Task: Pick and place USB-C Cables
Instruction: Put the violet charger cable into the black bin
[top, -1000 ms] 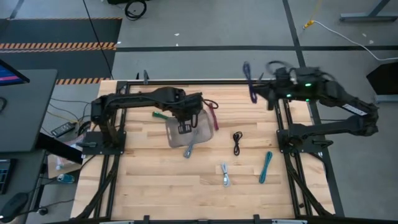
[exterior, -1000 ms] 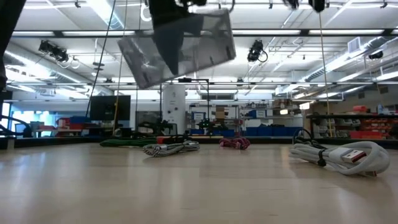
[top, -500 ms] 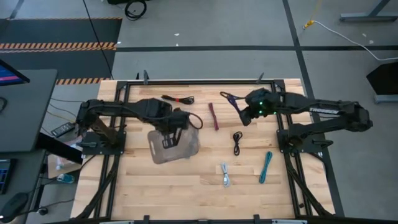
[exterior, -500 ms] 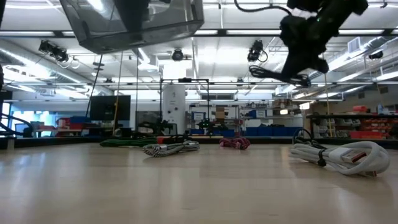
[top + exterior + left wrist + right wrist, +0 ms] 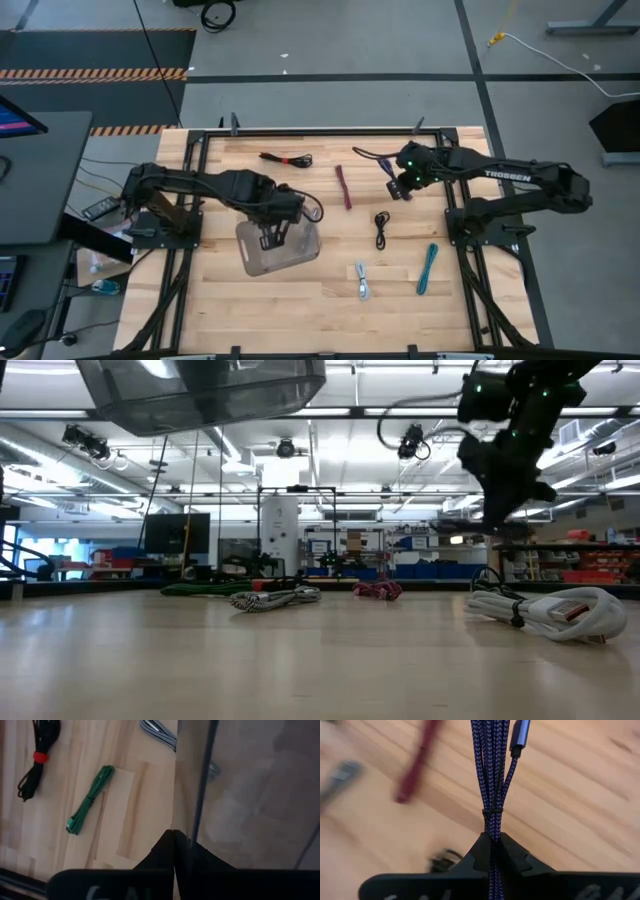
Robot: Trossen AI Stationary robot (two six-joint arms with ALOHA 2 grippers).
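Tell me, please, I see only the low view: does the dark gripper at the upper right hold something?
Observer: Yes. The right gripper is shut on the purple cable, a bundle tied at its middle.
Operator: And the tray at the top of my picture, who holds it?
Observer: The left gripper is shut on one wall of the tray, over the left half of the table.
Operator: Which cables lie near it?
Observer: The left wrist view shows the green cable and the black-red cable on the wood, apart from each other.
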